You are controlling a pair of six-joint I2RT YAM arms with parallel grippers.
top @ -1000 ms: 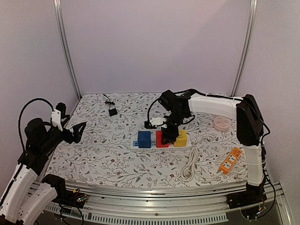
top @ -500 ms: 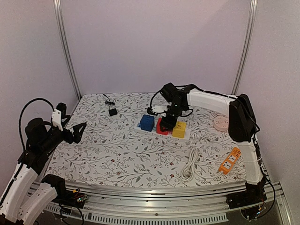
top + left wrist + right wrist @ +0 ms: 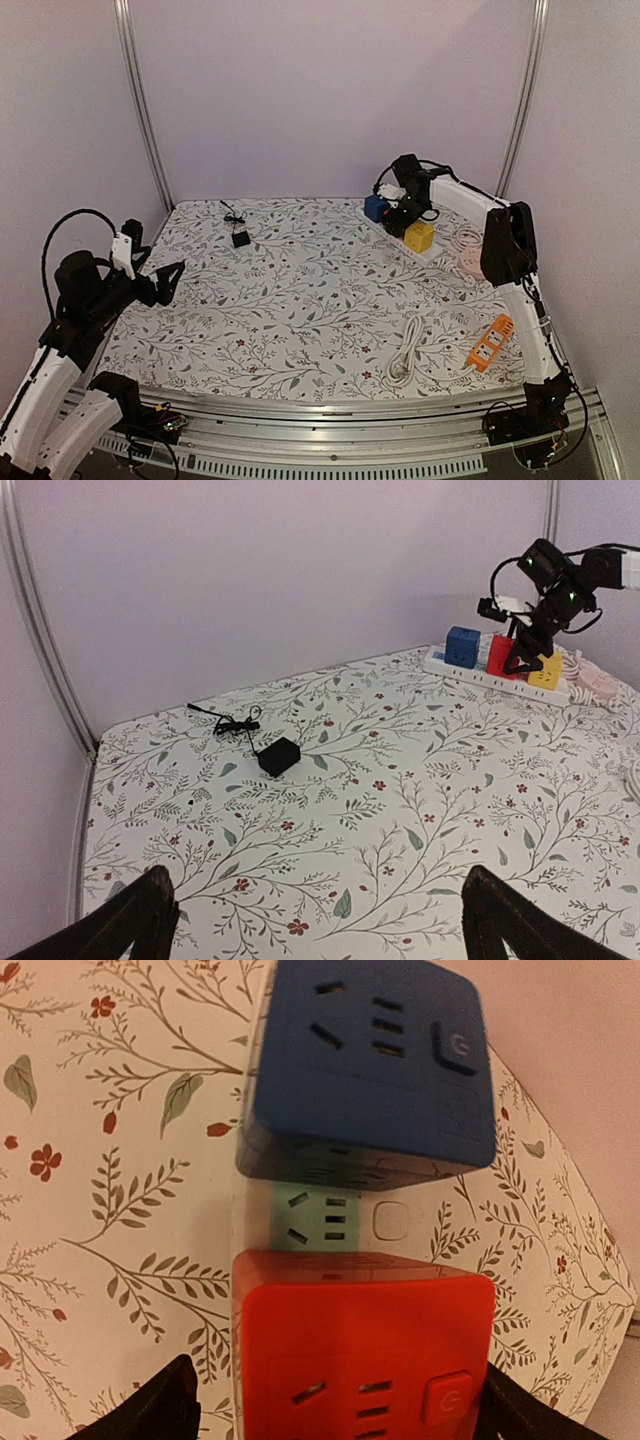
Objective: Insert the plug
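Floral-print tablecloth (image 3: 300, 300); blue cube (image 3: 376, 207), red cube (image 3: 360, 1340), yellow cube (image 3: 420, 236)

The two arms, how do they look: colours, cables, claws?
Both have white shells and black joints. A black cable loops over the left arm; green lights glow on the right arm. The left claw and right claw are black.

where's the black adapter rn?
Top view: the black adapter lies on the far-left part of the table, near the back wall, its thin cord trailing behind it, far from the power strip at far right.
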